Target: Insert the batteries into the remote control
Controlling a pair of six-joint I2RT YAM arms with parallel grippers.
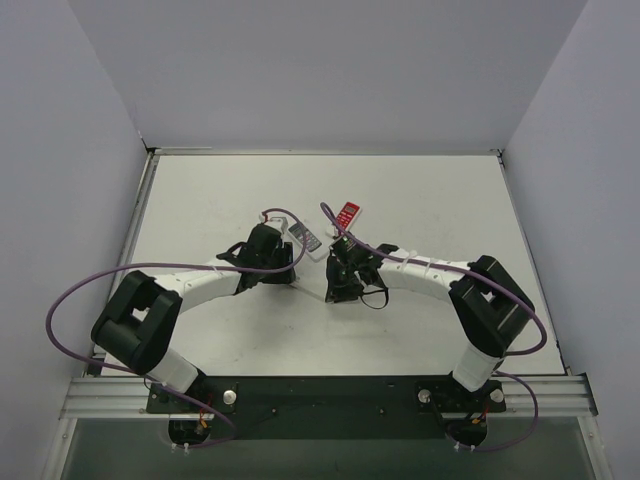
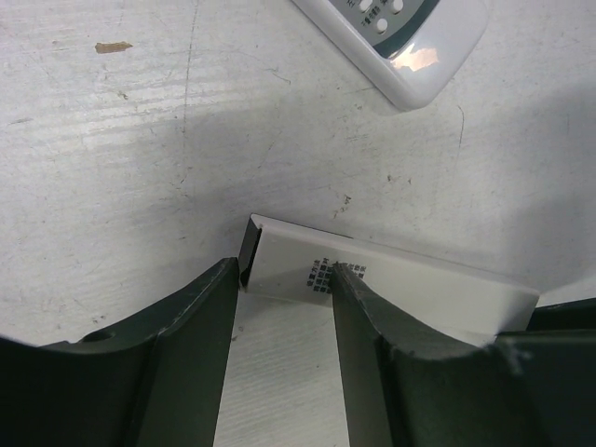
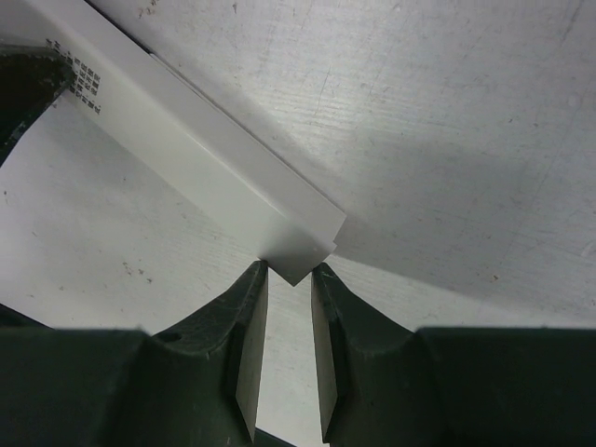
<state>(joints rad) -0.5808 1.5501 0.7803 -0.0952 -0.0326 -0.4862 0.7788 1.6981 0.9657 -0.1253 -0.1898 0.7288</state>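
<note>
Right claw is drawn narrow, its tips pinching one corner of the white remote. Left claw grips the remote's other end, one finger at the dark end face and the other over a small block of print. Held between the two, the remote casts a shadow on the counter. Farther off, a second remote with buttons lies flat. A small red and white item lies farther still, to its right.
</note>
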